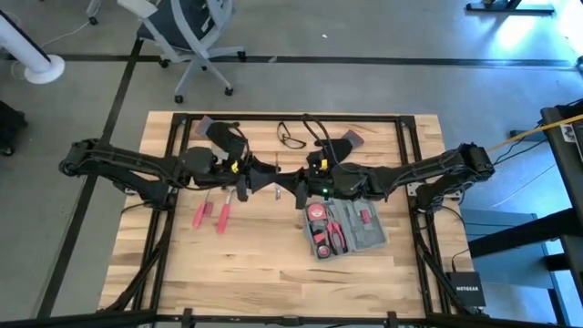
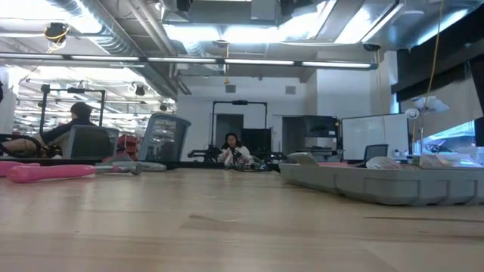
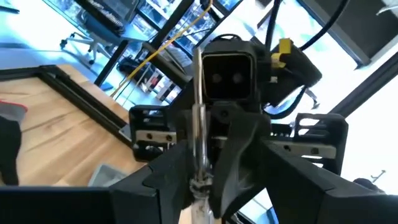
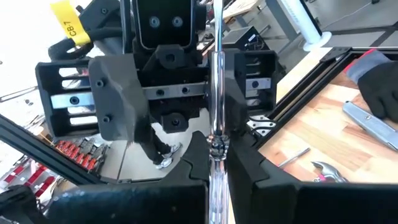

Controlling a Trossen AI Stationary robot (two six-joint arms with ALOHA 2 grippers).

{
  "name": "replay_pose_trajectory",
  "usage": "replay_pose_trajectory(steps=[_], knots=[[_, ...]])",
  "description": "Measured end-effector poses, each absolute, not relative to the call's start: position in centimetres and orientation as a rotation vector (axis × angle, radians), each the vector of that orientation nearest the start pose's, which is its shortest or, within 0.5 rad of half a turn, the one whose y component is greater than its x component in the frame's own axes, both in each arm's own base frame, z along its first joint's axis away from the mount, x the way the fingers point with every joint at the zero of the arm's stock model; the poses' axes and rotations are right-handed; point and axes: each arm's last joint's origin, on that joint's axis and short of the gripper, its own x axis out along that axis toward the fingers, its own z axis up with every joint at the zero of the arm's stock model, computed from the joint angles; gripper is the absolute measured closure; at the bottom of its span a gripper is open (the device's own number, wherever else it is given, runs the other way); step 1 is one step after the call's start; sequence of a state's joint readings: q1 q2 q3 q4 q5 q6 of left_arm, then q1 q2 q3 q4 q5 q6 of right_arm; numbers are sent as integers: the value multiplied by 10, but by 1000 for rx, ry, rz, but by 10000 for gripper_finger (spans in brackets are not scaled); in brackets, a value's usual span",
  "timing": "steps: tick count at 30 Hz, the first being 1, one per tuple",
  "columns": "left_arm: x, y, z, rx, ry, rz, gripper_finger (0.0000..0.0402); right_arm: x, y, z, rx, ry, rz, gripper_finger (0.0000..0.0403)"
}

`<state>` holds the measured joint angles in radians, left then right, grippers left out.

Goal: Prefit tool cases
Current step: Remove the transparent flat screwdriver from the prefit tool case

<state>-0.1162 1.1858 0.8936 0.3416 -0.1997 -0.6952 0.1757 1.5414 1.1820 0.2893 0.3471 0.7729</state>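
Above the table centre the two hands meet tip to tip. The right hand is pressed together on a screwdriver — its metal shaft points to the far side of the table; the left hand's fingers stand apart. The tool case lies open just below the right hand, red-handled tools inside.

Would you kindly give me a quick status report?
Right tool shut on clear-handled metal-shaft screwdriver, mid-table. Left tool facing it. Flat grey plastic case open beside right arm. Nothing blocking it.
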Motion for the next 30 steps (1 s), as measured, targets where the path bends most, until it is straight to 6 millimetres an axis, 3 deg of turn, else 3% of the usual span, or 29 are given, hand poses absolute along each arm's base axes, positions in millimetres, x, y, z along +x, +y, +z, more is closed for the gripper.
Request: replay_pose_trajectory(steps=[5,11,15,24,30], knots=[[268,-23,340,-697,-93,119,255,354,53,331,754,1,-182,384],[268,-23,338,-669,-74,128,384,354,53,331,756,-2,-180,384],[268,-22,338,-673,-83,144,394,354,54,332,753,3,-160,374],[268,-21,336,-682,-68,155,399,354,54,332,734,9,-153,246],[263,-21,325,-694,64,215,400,353,54,326,719,73,-149,184]])
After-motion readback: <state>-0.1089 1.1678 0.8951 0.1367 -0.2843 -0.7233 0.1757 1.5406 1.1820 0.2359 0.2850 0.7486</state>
